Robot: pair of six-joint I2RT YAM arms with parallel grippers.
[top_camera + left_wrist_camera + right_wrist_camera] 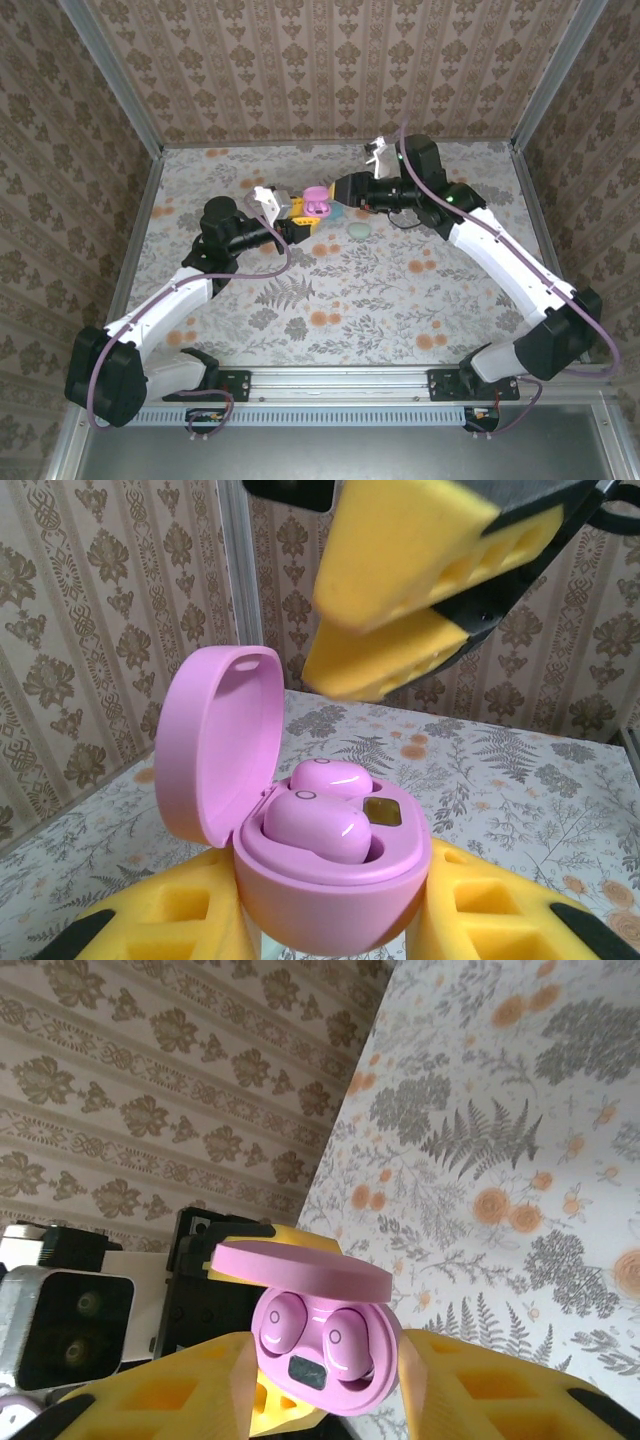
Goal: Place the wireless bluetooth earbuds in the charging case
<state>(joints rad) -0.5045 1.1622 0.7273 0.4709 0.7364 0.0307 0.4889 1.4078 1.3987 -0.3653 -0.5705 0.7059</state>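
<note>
Both small pink plastic earbuds [315, 825] sit side by side in their wells inside the pink egg-shaped charging case [340, 892], whose lid stands open. The left gripper [293, 228] clamps the case body between its yellow fingers [480, 920] and carries it above the flowered table [400, 300]. I'd judge that grip is there to keep the case steady and its mouth facing the other arm. The right gripper [400, 610] hangs just above the case, not touching it, its fingers parted and empty. To me the loading looks done, with only the lid left to close.

The left arm stretches forward from its base, wrist roughly level behind the case. The right arm reaches out and folds back inward, its wrist pointing at the case from the opposite side. A mint-green egg-shaped case [358, 232] lies on the table just beside the pink one.
</note>
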